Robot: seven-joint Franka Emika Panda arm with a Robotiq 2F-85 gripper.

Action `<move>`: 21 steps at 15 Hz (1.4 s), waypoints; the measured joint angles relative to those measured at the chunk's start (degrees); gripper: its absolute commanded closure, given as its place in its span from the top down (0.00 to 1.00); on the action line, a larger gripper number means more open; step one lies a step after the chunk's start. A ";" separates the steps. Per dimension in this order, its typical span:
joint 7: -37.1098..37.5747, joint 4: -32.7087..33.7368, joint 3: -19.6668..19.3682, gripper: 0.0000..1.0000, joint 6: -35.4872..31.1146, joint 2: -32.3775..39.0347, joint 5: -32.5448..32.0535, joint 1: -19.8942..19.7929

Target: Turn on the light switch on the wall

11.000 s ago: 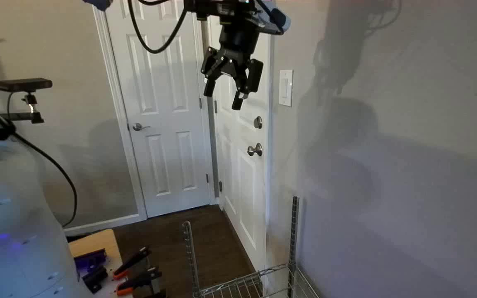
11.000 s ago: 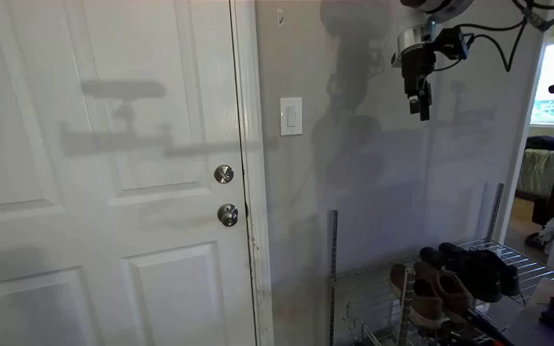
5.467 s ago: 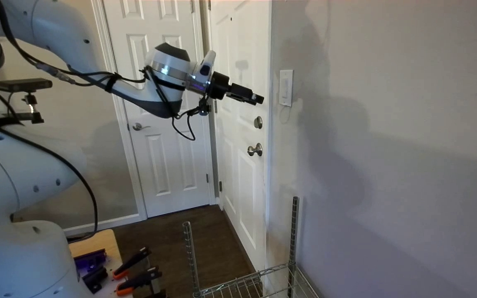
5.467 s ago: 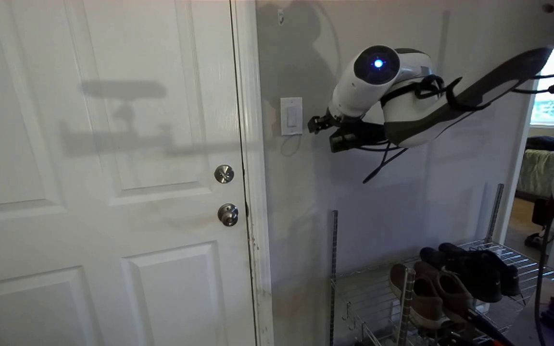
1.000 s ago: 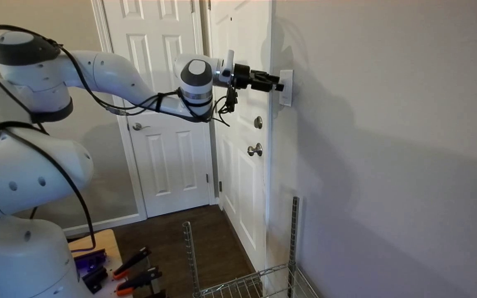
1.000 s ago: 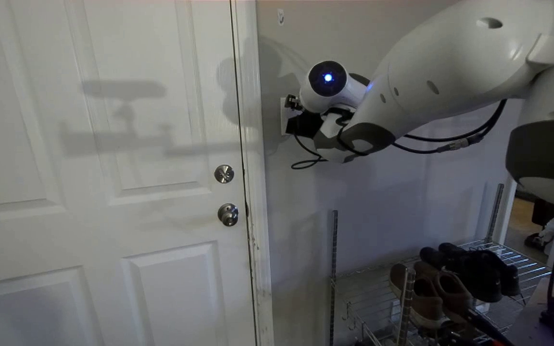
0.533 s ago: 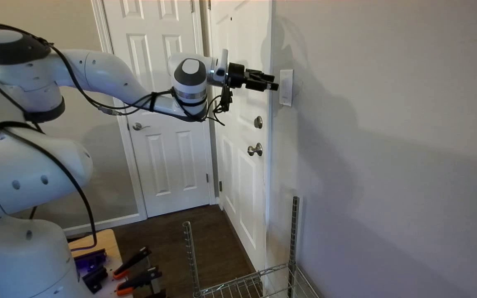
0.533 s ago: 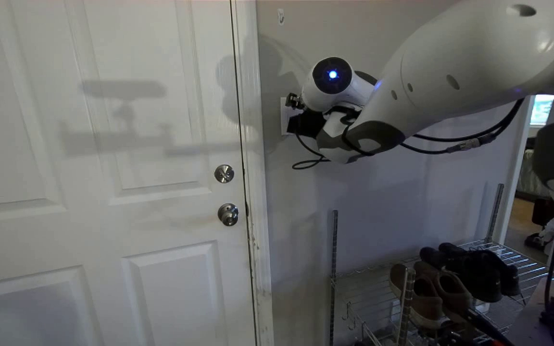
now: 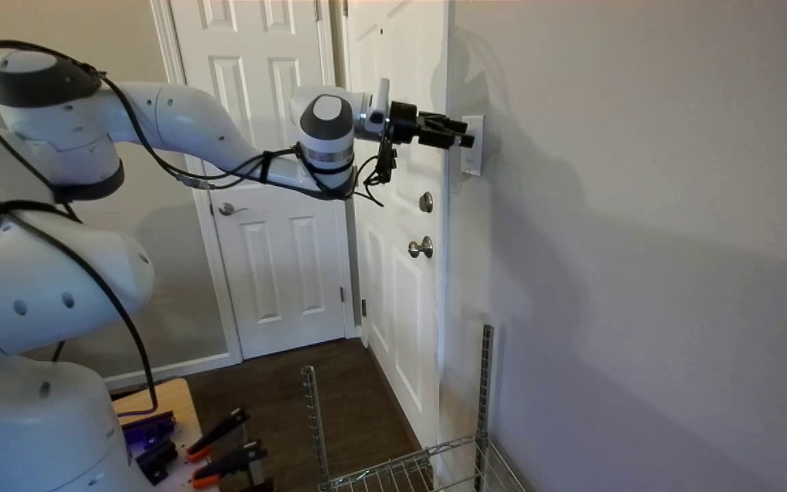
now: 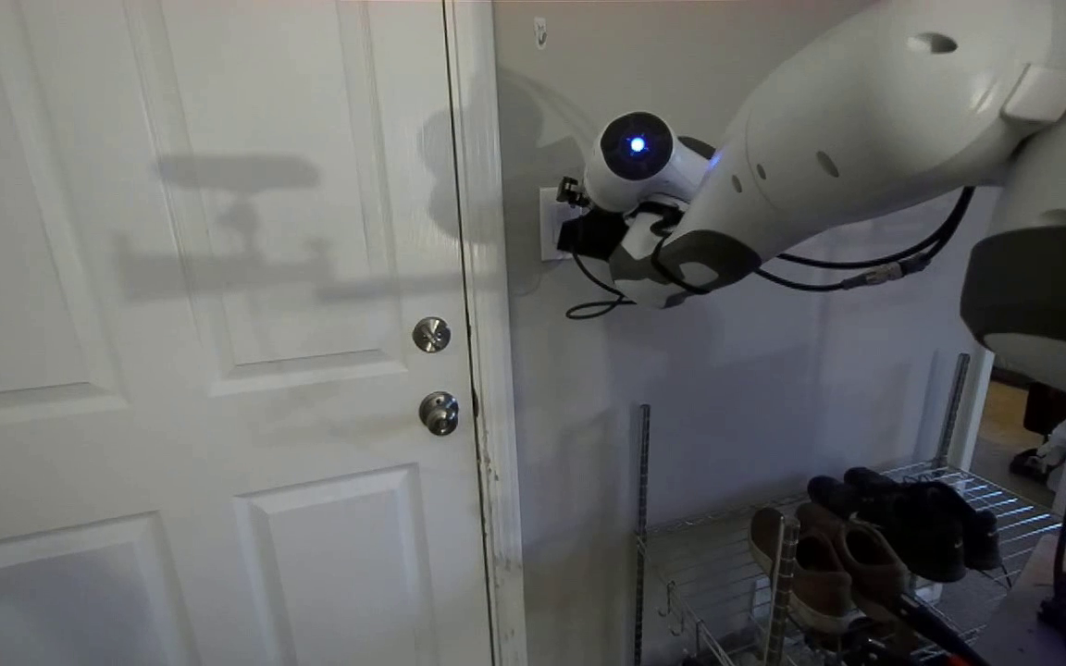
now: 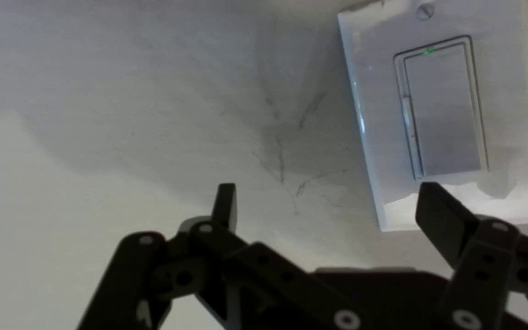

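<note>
The light switch [image 11: 445,110] is a white plate with a rectangular paddle and a small green light at its top in the wrist view. It also shows in both exterior views [image 9: 474,162] [image 10: 551,222], partly hidden by my gripper. My gripper [image 11: 328,188] is black, open and empty, pointing at the wall [image 11: 108,105]. In the wrist view its right fingertip overlaps the paddle's lower edge; the left fingertip is over bare wall. In an exterior view the fingertips [image 9: 467,134] reach the plate. I cannot tell whether they touch it.
A white door [image 9: 393,307] with a metal knob [image 10: 439,413] and deadbolt [image 10: 431,334] stands beside the switch. A wire rack [image 10: 718,555] with several shoes [image 10: 829,564] stands below. Clamps [image 9: 229,461] lie on a small table by the robot base.
Earlier my gripper pointed down away from the switch, then swung round to it. Half a second ago it was slightly back from the plate; now it has moved forward again. It stays open.
</note>
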State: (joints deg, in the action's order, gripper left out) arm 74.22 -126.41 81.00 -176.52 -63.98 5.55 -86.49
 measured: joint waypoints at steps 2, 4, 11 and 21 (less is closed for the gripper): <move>0.00 1.29 0.71 1.00 0.28 0.00 0.00 -1.02; 0.00 2.52 1.37 1.00 0.92 -0.01 0.00 -1.81; 0.00 7.48 2.62 1.00 3.64 -0.02 0.00 -6.03; -4.69 0.60 -1.60 1.00 14.52 5.57 0.00 7.17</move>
State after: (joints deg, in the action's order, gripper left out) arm 69.53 -125.81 79.39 -162.00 -58.41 5.56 -79.32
